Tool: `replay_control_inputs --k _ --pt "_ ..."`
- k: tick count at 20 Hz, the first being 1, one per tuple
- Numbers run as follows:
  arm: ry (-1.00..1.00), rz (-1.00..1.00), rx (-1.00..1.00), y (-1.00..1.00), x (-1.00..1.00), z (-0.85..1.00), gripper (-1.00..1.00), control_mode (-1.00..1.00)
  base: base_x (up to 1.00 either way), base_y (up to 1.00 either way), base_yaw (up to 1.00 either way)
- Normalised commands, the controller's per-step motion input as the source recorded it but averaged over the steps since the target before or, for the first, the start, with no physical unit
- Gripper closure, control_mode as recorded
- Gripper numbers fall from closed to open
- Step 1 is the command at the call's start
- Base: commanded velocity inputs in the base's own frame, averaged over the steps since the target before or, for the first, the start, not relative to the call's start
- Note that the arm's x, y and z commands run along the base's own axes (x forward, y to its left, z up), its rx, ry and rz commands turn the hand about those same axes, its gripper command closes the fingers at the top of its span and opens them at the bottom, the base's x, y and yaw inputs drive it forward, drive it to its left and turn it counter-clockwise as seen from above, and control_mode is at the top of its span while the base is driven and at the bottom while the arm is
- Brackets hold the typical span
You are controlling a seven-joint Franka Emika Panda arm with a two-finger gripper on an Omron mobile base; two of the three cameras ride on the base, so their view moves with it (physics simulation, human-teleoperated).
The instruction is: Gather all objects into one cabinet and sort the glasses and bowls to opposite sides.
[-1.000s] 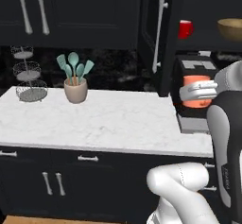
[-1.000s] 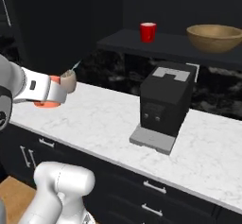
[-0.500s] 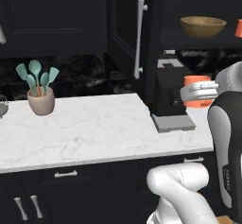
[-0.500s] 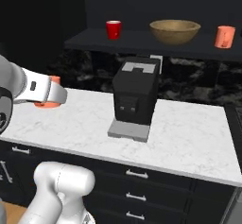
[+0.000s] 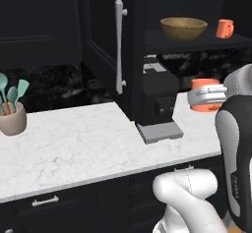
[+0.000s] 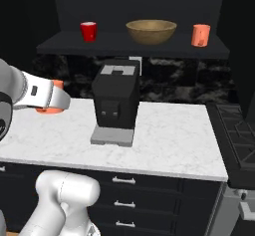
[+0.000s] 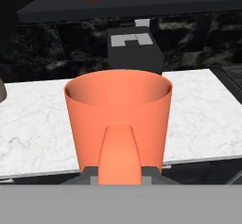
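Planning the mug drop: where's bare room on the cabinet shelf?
On the shelf, gaps lie between red cup and wooden bowl, and between bowl and coral mug. The left end beyond the red cup is bare. The bowl crowds the middle.

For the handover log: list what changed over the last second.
The base turned right: the coffee machine now sits nearly centred in the right base view and the coral mug on the shelf came into sight. Unchanged: the jaws stay shut on the orange mug; the red cup and wooden bowl remain shelved.
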Motion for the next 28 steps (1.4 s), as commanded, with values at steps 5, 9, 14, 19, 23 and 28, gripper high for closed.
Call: replay_control_inputs --k 5,9,14,19,23,28 --pt "0.0 0.0 0.0 0.0 0.0 0.0 1.0 1.0 0.52 -0.21 -0.06" --pt "0.0 0.0 0.0 0.0 0.0 0.0 1.0 1.0 0.51 -0.06 0.0" --pt "0.0 0.0 0.0 0.0 0.0 0.0 1.0 1.0 0.55 0.0 -0.04" --pt "0.0 0.0 0.0 0.0 0.0 0.0 1.0 1.0 0.56 -0.01 0.0" --pt "0.0 0.0 0.0 0.0 0.0 0.0 1.0 1.0 0.13 -0.45 0.0" --pt "0.0 0.0 0.0 0.0 0.0 0.0 1.0 1.0 0.06 -0.5 0.0"
